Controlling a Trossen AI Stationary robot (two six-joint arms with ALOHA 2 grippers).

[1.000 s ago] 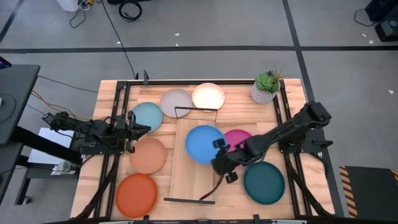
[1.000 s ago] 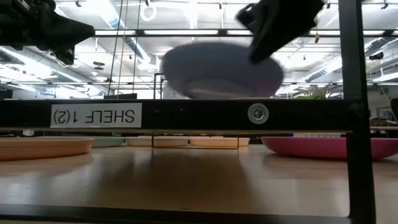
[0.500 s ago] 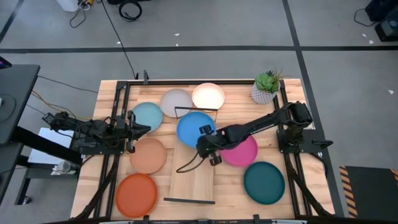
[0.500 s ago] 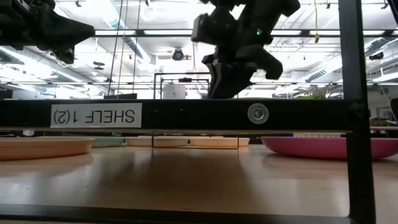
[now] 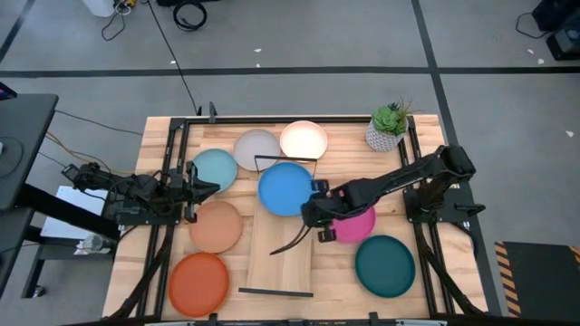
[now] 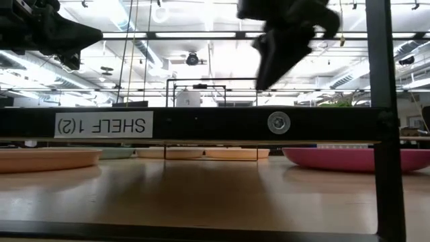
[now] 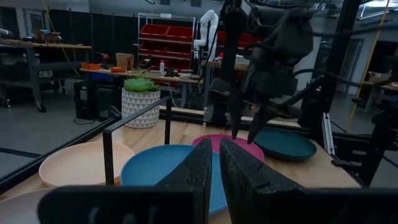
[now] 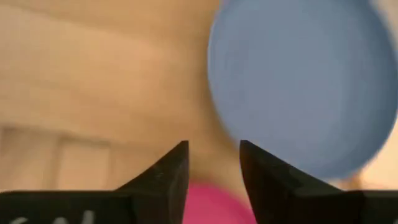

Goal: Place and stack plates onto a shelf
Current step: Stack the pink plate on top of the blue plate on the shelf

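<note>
The blue plate (image 5: 286, 188) lies flat on the far end of the light-wood shelf (image 5: 281, 249), just inside its far wire frame (image 5: 285, 160). My right gripper (image 5: 306, 215) hovers open and empty above the shelf, at the plate's near right rim; the plate also shows in the right wrist view (image 8: 305, 81). The magenta plate (image 5: 356, 224) lies on the table under my right arm. My left gripper (image 5: 207, 187) waits shut and empty at the table's left, by the light blue plate (image 5: 215, 169).
Grey (image 5: 256, 148) and cream (image 5: 304, 139) plates lie at the far edge, peach (image 5: 216, 226) and orange (image 5: 198, 282) at the left, dark teal (image 5: 384, 264) at the near right. A potted plant (image 5: 388, 127) stands at the far right. The shelf's near wire frame (image 5: 276, 292) stands by the near edge.
My right gripper has carried the blue plate, raised above the shelf, toward the far edge and set it down on the shelf's far end. It has let go and drawn back a little toward the table's right.
</note>
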